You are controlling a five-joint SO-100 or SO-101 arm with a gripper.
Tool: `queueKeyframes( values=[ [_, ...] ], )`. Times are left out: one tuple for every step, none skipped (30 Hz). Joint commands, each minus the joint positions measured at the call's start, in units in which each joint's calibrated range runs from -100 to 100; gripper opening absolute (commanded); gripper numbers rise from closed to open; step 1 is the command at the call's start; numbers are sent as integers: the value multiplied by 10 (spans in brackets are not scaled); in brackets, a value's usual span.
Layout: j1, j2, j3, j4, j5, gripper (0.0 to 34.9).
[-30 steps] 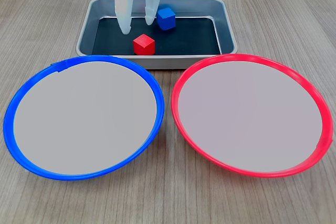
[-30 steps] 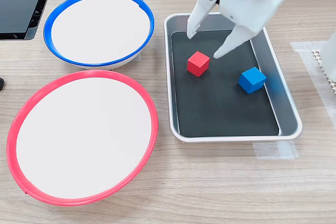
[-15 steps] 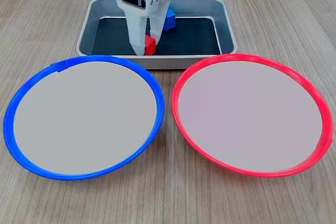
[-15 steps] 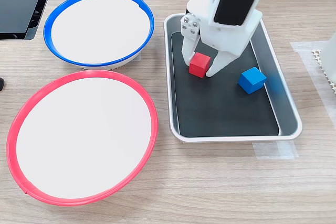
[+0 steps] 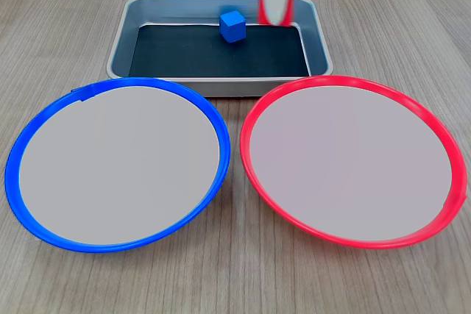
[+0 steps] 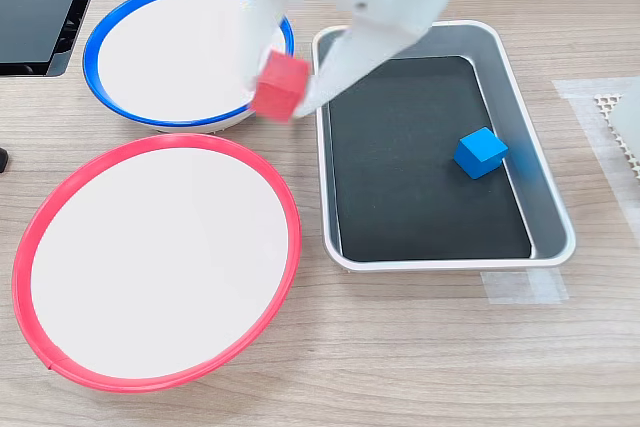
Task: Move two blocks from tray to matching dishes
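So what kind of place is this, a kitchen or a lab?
Probably a lab bench for robot trials: a wood-grain table, tape fixing the tray down, and colour-matched dishes and cubes set out as a sorting test.

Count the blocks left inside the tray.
1. The blue block sits on the tray floor; the red block is lifted out, held in the claw, in the second exterior view. None seems hidden.
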Motion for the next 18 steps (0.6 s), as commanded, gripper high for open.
queueKeyframes(
  values=[
    [-45,110,-105,-94,19,3],
    [-49,136,-111,-118,27,3],
    [-52,157,-111,-140,33,3],
    [-53,179,-110,-163,41,6],
    [-54,193,-106,-178,47,23],
    [-56,214,-90,-205,58,78],
    [-58,220,-79,-215,62,119],
    [-60,221,-73,-219,64,144],
    [-65,222,-59,-230,74,214],
    [-68,218,-55,-228,78,254],
    [-70,212,-54,-223,78,285],
    [-72,200,-52,-216,78,304],
    [-73,184,-49,-206,80,298],
    [-74,165,-47,-195,82,264],
    [-75,139,-41,-177,86,240],
    [-75,115,-37,-152,94,197],
    [-75,58,-27,-81,121,90],
    [-73,19,-12,-26,146,54]
  ],
)
